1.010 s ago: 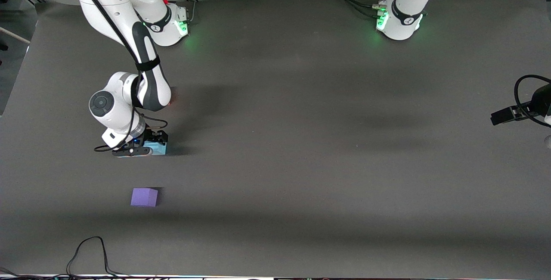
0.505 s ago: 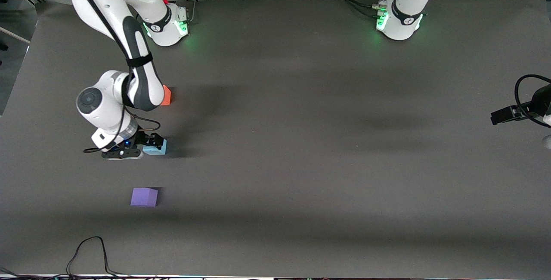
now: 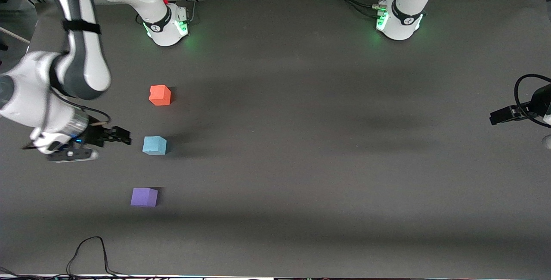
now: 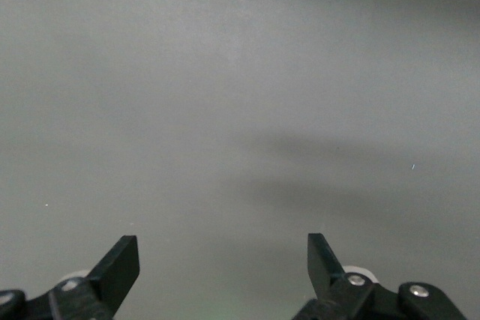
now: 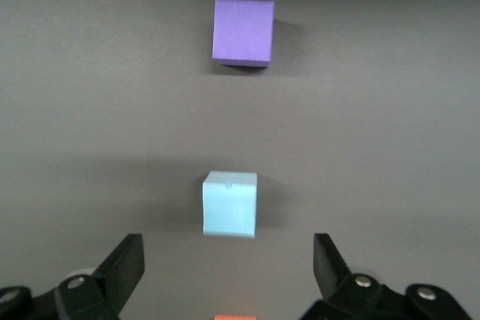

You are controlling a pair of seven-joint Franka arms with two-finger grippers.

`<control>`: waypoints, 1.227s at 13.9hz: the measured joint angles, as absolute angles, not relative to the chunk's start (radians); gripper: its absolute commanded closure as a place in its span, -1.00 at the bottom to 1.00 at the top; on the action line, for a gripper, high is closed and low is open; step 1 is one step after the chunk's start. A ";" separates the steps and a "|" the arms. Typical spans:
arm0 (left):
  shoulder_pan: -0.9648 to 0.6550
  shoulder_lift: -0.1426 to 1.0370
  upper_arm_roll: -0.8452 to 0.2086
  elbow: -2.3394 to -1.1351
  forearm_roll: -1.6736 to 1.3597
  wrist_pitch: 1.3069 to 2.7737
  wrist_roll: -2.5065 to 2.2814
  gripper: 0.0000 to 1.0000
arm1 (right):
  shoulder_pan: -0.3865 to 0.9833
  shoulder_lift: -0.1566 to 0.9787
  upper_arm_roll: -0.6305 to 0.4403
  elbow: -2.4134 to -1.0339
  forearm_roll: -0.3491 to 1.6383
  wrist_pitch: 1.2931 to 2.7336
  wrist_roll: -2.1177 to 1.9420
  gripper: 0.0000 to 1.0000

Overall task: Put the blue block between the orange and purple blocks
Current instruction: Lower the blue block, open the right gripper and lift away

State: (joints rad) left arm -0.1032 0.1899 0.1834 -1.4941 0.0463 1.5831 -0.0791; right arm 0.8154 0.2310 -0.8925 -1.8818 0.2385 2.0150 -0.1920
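The blue block (image 3: 154, 145) rests on the dark table between the orange block (image 3: 160, 95) and the purple block (image 3: 144, 197), roughly in line with them. My right gripper (image 3: 120, 135) is open and empty, up in the air beside the blue block toward the right arm's end of the table. The right wrist view shows the purple block (image 5: 242, 31), the blue block (image 5: 230, 204) and a sliver of the orange block (image 5: 234, 317), with the gripper (image 5: 229, 260) open. My left gripper (image 3: 500, 116) waits open and empty at the left arm's end; it (image 4: 223, 260) sees only bare table.
A black cable (image 3: 88, 252) loops on the table near the front edge, nearer the camera than the purple block. The two arm bases (image 3: 168, 21) (image 3: 398, 19) stand along the table's edge farthest from the camera.
My right gripper has let go of the blue block and pulled up and away toward the right arm's end. The orange block has come into view. The left arm has not moved.
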 measured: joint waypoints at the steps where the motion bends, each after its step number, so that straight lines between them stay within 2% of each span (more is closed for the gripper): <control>1: -0.103 0.190 0.183 -1.494 0.044 1.583 -0.079 -1.00 | 0.816 0.211 -0.892 -1.826 0.199 1.941 -0.152 -1.00; 4: -0.103 0.190 0.183 -1.493 0.036 1.583 -0.079 -1.00 | 0.802 0.118 -0.860 -1.725 0.092 1.750 -0.092 -1.00; 5: -0.103 0.190 0.183 -1.493 0.035 1.583 -0.079 -1.00 | 0.755 0.077 -0.809 -1.710 0.070 1.697 -0.086 -1.00; 8: -0.103 0.190 0.183 -1.493 0.034 1.583 -0.079 -1.00 | 0.436 -0.020 -0.491 -1.706 0.046 1.627 -0.066 -1.00; 9: -0.103 0.190 0.184 -1.493 0.034 1.583 -0.079 -1.00 | 0.365 -0.034 -0.422 -1.709 0.046 1.625 -0.048 -1.00; 14: -0.103 0.190 0.184 -1.493 0.034 1.583 -0.079 -1.00 | 0.235 -0.040 -0.302 -1.719 0.044 1.625 0.016 -1.00; 17: -0.103 0.190 0.184 -1.493 0.034 1.582 -0.079 -1.00 | 0.220 -0.040 -0.270 -1.719 0.044 1.627 0.011 -1.00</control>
